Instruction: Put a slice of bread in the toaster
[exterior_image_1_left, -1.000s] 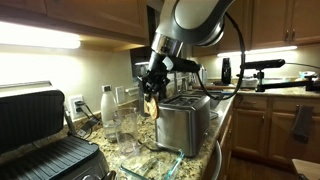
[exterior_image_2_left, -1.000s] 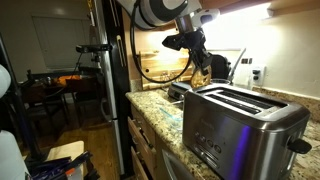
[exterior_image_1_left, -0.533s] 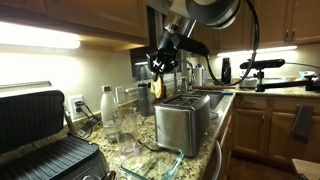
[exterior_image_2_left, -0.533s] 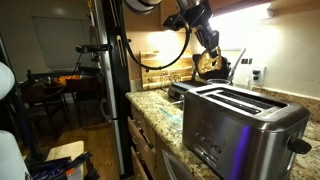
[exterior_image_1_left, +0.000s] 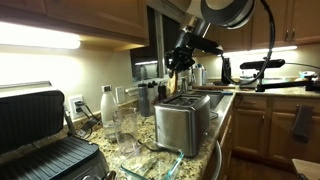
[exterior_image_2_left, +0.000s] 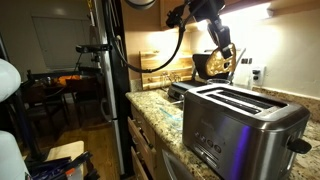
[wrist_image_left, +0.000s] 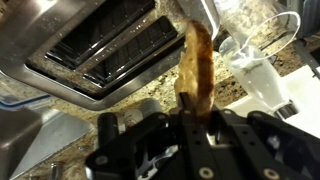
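We have the slice of bread (wrist_image_left: 197, 62) gripped between the jaws. They are clenched on one end of it, and the rest hangs free beyond them. We hold it by the end and on edge for a reason: the thin leading edge has to enter a narrow slot, and a slice carried flat would only land on the steel top.

In an exterior view the jaws sit high in the air, well above the toaster (exterior_image_1_left: 186, 124), which stands on the speckled counter (exterior_image_1_left: 150, 158) with its slots facing up. We judge that this height is deliberate, since it lets the dangling slice travel sideways without clipping the toaster's rim.

In the wrist view both slots show open and empty. The slice hangs off to one side of them, over the counter rather than over either opening, so the bread is not yet lined up. The next move calls for a sideways shift until the slice runs along one slot, and only then a straight descent.

A white bottle (wrist_image_left: 258, 80) stands near the slice on that side, so drifting further that way risks a knock. The black contact grill (exterior_image_1_left: 40, 135) sits well apart at the far end of the counter and has no part in this
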